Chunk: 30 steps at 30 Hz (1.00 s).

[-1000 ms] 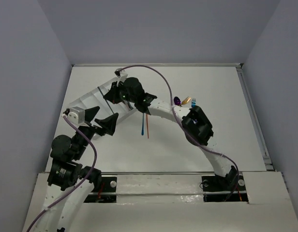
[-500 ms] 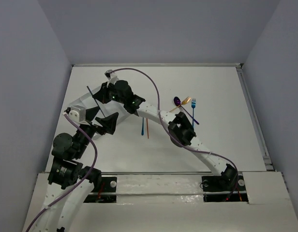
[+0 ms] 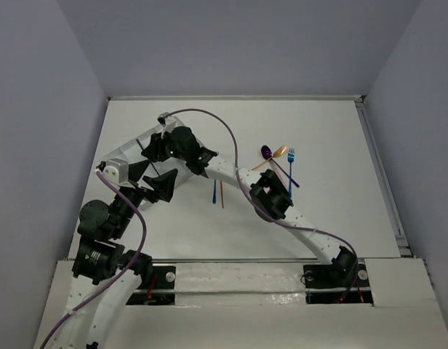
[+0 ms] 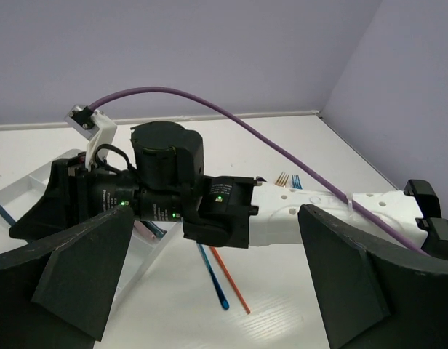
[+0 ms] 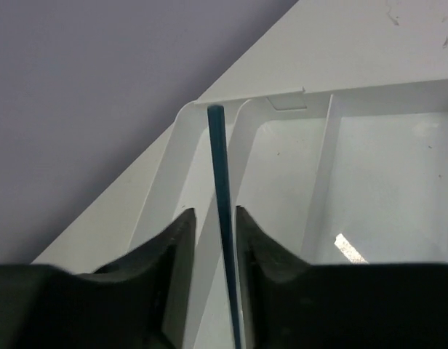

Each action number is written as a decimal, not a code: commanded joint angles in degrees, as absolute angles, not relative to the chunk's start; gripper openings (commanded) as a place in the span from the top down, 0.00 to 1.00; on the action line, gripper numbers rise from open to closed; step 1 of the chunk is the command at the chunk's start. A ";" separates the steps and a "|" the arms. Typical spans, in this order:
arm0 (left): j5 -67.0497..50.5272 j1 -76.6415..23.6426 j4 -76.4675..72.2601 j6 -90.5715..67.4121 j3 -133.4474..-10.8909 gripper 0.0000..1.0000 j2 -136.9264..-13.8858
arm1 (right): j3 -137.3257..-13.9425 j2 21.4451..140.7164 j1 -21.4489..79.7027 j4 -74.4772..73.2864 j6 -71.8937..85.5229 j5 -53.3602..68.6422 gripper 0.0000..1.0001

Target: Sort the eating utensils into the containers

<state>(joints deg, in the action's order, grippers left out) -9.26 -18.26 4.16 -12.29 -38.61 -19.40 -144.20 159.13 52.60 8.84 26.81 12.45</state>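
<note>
I am at the drop-off step. My right jaws [image 5: 214, 213] hang over the white tray [image 5: 398, 182], which lies toward ten o'clock on the desk [image 3: 318, 211]. Between them runs the thin handle of a dark blue utensil [image 5: 218, 145]. It points toward twelve o'clock in my wrist view, lined up over the narrow compartment on the tray's nine o'clock side.

These jaws stand a little apart. A sliver of tray shows between the handle and my nine o'clock finger, so I judge the piece is loose rather than pinched. I cannot tell whether it brushes the other finger. My left jaws [image 4: 217, 218] are spread wide with nothing in them, waiting just beside the tray at its six o'clock side.

More is left to sort. A blue piece [image 3: 214, 193] and an orange piece [image 3: 222, 195] lie side by side near the desk's middle. A purple spoon [image 3: 266, 152], a gold piece [image 3: 279, 153] and a blue fork [image 3: 290, 163] cluster toward one o'clock.

Next I should let the handle fall clear into its slot and lift straight up so I don't catch the divider. Then I swing toward four o'clock for the middle pair, which needs a low, narrow pinch on one handle alone.
</note>
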 commanded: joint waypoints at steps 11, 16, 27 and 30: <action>-10.19 -18.02 1.41 -12.30 -40.60 0.01 -18.81 | -120.83 136.08 53.17 7.81 17.76 4.86 0.42; -10.46 -18.02 1.32 -12.30 -40.52 0.01 -18.11 | -96.54 115.46 53.17 13.71 17.40 -9.98 0.52; -10.11 -18.02 1.23 -12.48 -40.17 0.01 -17.75 | -74.29 104.59 53.17 -10.28 24.34 -25.58 0.63; -7.48 -18.02 1.23 -13.88 -39.99 0.01 -18.28 | -73.30 104.24 53.17 -10.98 24.96 -25.31 0.56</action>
<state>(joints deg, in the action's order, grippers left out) -9.52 -18.26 4.14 -12.38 -38.61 -18.04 -75.07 104.68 52.60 -5.41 22.00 -21.47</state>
